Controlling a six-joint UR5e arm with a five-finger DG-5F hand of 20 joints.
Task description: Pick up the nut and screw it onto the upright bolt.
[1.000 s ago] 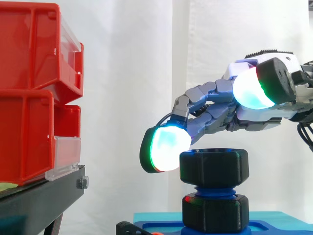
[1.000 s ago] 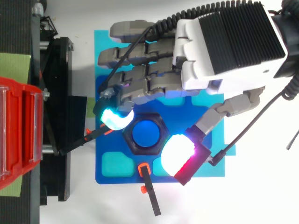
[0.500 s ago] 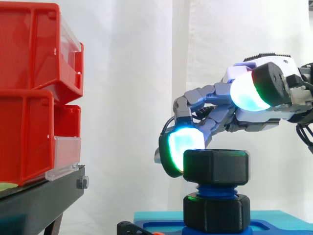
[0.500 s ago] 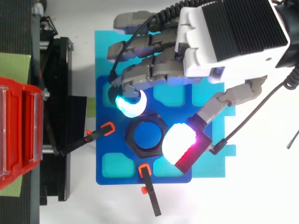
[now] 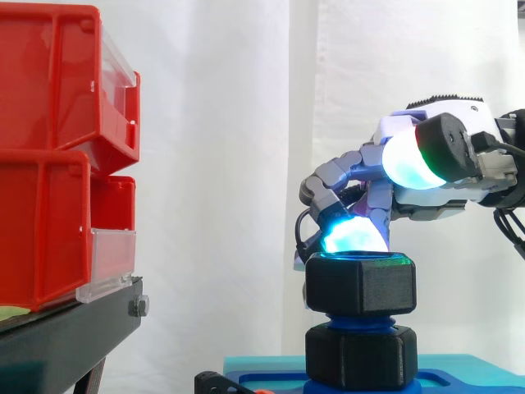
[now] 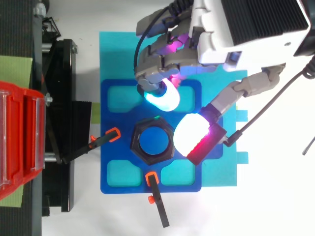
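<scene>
The black nut (image 5: 361, 285) sits on top of the blue bolt (image 6: 153, 141), which stands straight up. The hand (image 6: 231, 44) curls over the nut. Its thumb pad (image 6: 192, 137) is held clear above it and a finger pad (image 6: 162, 98) rests at the back rim, probably to twist the nut down.

You see two red bins (image 5: 57, 156) stacked at the left on a black stand (image 5: 66, 336), with a white curtain (image 5: 221, 164) hanging behind. From above, a blue plate (image 6: 115, 156) (cyan pockets sunk in it) lies on a cyan mat (image 6: 118, 54) just beside the stand. A black clamp (image 6: 93, 143) with an orange tip touches the plate's left edge, and a second clamp (image 6: 157, 201) its lower edge. A green patch (image 6: 15, 69) lies by the bins.
</scene>
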